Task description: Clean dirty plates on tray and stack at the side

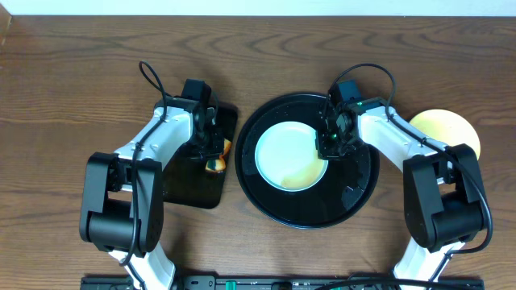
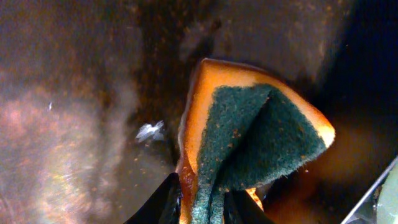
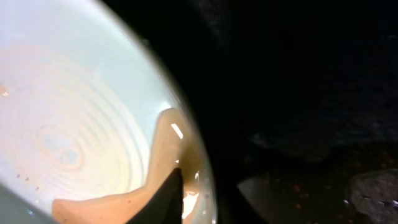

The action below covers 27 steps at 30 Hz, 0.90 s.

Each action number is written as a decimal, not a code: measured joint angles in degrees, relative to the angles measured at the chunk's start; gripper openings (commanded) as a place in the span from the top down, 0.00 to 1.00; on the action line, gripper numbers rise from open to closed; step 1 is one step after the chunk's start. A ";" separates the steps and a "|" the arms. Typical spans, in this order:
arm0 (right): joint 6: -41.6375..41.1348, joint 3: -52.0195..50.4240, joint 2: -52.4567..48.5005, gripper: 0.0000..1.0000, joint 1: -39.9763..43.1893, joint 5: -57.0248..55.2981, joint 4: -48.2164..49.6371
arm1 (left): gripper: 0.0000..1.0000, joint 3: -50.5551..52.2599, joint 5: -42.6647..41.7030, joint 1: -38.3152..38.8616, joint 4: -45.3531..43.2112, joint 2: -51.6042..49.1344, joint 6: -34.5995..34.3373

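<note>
Green sponge (image 2: 249, 143) is pinched in left jaws; smeared plate (image 1: 282, 157) is met at its rim by right jaws, closure unclear; scrubbing is due.

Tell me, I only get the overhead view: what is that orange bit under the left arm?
Observer: A sponge, orange with a green scouring face, folded and pinched in the left gripper.
Visitor: Is that yellowish patch on the plate dirt?
Observer: Up close it is a brown smear along the inside of the rim.
Visitor: Is the right gripper holding the plate?
Observer: One finger sits over the rim by the smear; the other is out of view, so I cannot tell.
</note>
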State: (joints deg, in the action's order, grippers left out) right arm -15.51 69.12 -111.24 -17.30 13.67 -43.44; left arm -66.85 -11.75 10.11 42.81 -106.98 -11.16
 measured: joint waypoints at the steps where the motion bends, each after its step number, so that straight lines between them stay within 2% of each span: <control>1: -0.17 -0.09 0.00 0.98 0.02 -0.33 0.00 | 0.77 0.00 -0.42 -0.02 -0.46 0.00 0.00; 9: -0.22 -0.33 0.37 0.99 0.17 -0.39 0.02 | 0.77 0.00 -7.19 -0.04 -11.17 0.00 -0.22; 27: -0.22 -0.33 0.39 0.99 0.17 -0.42 -0.37 | 0.77 0.00 -14.08 -0.13 -25.14 0.00 -0.63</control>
State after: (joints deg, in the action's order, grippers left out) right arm -15.73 68.79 -110.85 -17.12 13.26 -43.81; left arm -66.85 -25.82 9.98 17.67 -106.98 -11.79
